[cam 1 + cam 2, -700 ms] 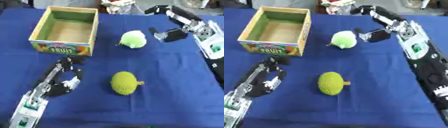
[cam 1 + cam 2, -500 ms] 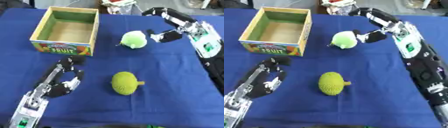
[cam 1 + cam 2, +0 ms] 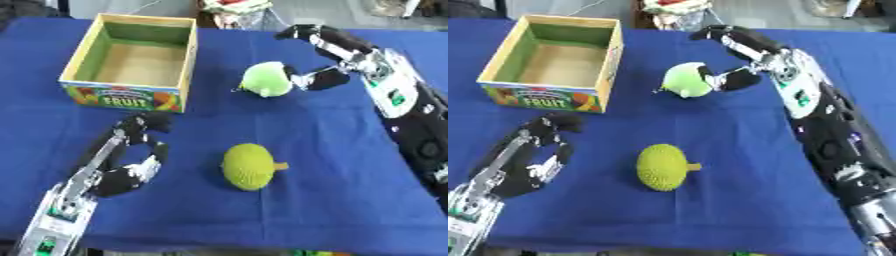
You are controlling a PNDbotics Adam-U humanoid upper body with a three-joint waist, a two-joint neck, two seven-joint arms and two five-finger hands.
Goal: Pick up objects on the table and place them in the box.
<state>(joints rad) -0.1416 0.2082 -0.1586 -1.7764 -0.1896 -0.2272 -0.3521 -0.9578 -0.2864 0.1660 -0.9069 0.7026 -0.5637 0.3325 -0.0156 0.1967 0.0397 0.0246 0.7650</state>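
**Nothing boxed yet; right hand closing in on the pale green fruit**

Nearest, at the lower left, the left hand (image 3: pixel 131 160) is seen held above the blue surface (image 3: pixel 332 200), fingers relaxed and holding nothing. Just to its right, in the middle, a knobbly yellow-green fruit (image 3: pixel 249 166) with a short stub is lying untouched. Farther off, a smoother pale green fruit (image 3: pixel 266 80) is met from the right by the right hand (image 3: pixel 319 77), whose fingers are spread about it; contact seems made, but a closed grasp cannot be confirmed. At the far left the box (image 3: pixel 80 59), wooden-walled with a fruit label, is shown empty. Both fruits are judged still to be placed.
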